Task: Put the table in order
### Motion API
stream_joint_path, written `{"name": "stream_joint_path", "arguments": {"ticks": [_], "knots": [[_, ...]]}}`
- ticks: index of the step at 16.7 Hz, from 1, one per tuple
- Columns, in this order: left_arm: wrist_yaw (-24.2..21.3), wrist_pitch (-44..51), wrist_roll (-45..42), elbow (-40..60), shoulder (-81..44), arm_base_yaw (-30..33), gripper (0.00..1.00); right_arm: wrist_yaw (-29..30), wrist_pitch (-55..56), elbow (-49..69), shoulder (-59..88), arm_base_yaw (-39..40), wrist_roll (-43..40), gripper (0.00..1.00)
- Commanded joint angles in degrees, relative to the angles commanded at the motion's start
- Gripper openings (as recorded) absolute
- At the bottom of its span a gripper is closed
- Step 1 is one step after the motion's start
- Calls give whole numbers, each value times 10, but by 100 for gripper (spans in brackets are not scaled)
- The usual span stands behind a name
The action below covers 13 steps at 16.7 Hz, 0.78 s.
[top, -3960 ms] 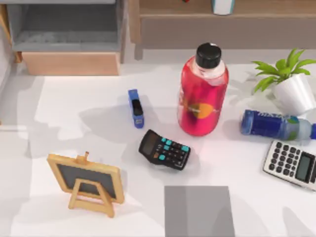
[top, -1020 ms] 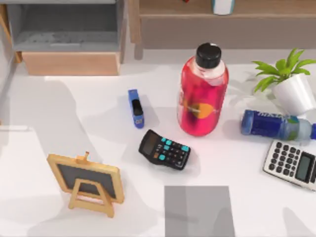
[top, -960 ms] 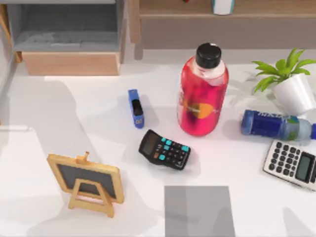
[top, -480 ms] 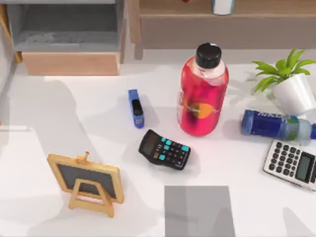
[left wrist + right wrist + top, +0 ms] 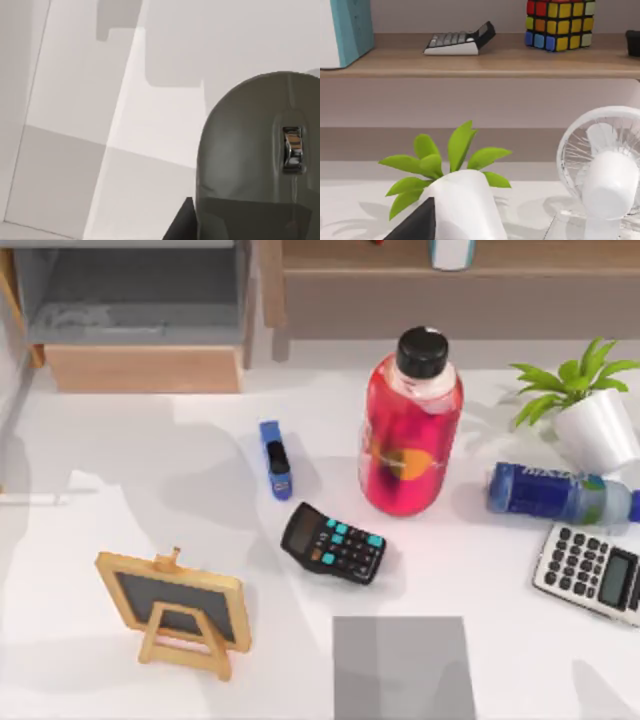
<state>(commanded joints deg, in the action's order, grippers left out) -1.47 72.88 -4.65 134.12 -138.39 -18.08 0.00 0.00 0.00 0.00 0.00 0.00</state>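
The wide, matte white bench (image 5: 150, 450) is cluttered, the dark grey computer mouse already in my left gripper; placing it comes next.

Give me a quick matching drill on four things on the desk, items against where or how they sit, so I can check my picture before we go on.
Things:
1. red bottle
2. blue bottle
3. black calculator
4. small chalkboard easel

Places or states:
A. lying on its side near the potted plant
B. standing at the table's front left
C. upright, black cap on
D. flat between the blue stapler and the grey mouse pad

Pairs: 1-C, 2-A, 3-D, 4-B
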Motion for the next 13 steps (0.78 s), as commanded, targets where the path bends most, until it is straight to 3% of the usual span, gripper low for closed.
{"name": "stream_joint_path", "arguments": {"ticks": [6,13], "knots": [[8,-14,124,-101,125,114,0,0,0,0,0,0,0,100],[29,-60,312,-273,221,363,0,0,0,0,0,0,0,100]]}}
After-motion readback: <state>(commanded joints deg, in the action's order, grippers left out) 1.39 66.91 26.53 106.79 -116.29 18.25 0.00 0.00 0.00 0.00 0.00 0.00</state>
